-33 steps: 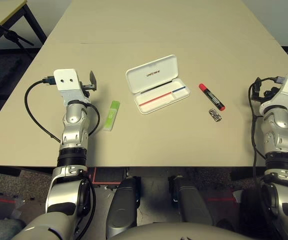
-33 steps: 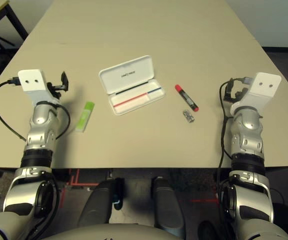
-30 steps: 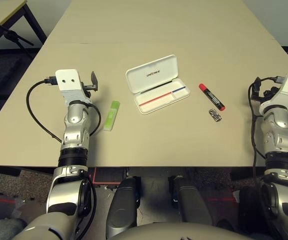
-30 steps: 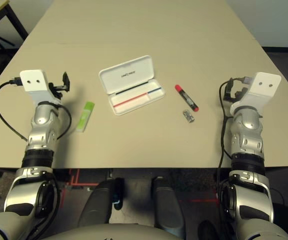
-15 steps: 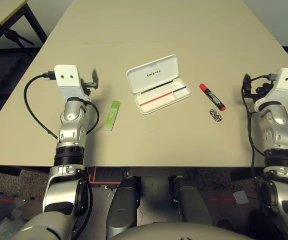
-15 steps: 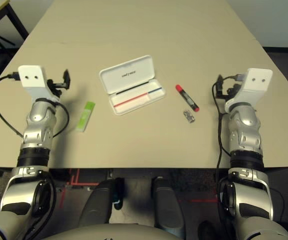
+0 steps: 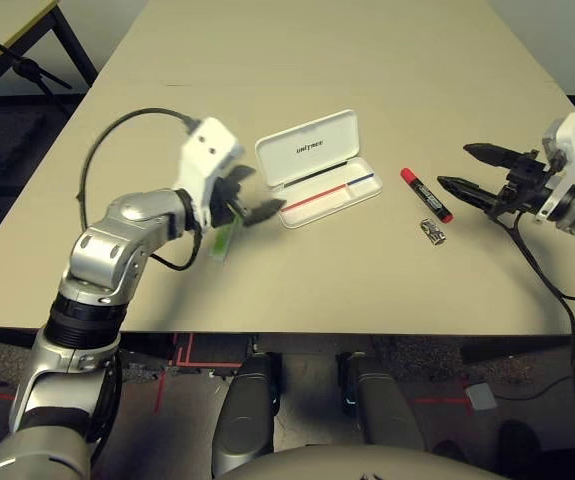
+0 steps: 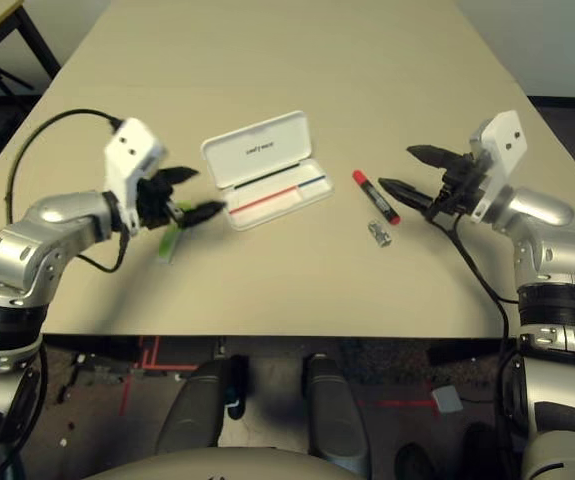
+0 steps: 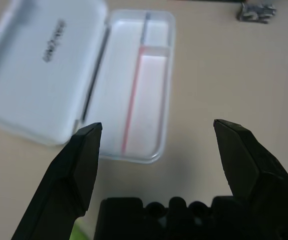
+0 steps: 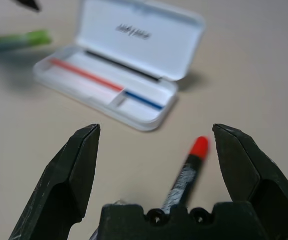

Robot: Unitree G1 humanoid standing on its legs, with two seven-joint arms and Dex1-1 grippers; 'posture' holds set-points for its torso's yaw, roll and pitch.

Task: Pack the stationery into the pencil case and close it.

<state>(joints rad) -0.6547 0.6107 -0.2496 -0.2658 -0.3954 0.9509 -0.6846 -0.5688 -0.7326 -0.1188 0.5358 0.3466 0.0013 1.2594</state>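
Beside the open case, the left gripper gapes wide, like the right gripper, with bare table nearer the edge.

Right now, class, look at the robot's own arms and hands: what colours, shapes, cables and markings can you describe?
Both arms are silver, with rounded, jointed segments and black bands. A white plate with small dark holes sits at each wrist. The left hand and right hand each have two black, tapering fingers. Black cables loop beside the arms.
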